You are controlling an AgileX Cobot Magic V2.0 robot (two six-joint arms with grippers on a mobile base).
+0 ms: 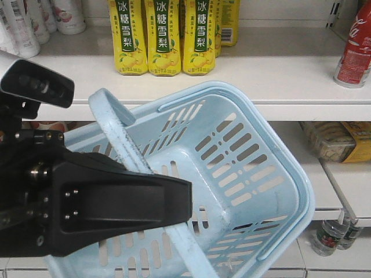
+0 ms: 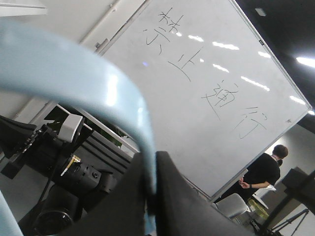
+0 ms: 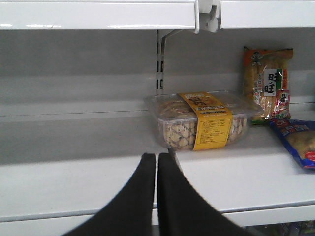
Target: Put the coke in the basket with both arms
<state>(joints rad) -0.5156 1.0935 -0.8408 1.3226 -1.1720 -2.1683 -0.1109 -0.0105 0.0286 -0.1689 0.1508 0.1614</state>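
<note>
The light blue basket (image 1: 232,168) hangs tilted in front of the shelves, its open side towards the camera, with nothing inside. My left gripper (image 1: 182,202) is shut on the basket's flat handle (image 1: 116,133). In the left wrist view the jaws (image 2: 150,162) pinch the blue handle (image 2: 74,73) between them. The coke (image 1: 356,46), a red can with white script, stands on the upper shelf at the far right, partly cut off by the frame edge. My right gripper (image 3: 156,160) is shut and empty, facing a lower white shelf; it does not show in the front view.
Yellow pear-drink cartons (image 1: 165,35) and white bottles (image 1: 23,26) stand on the upper shelf. A clear biscuit box (image 3: 202,120), a snack bag (image 3: 266,81) and a blue pack (image 3: 298,142) lie on the lower shelf. Water bottles (image 1: 330,234) stand at the bottom right.
</note>
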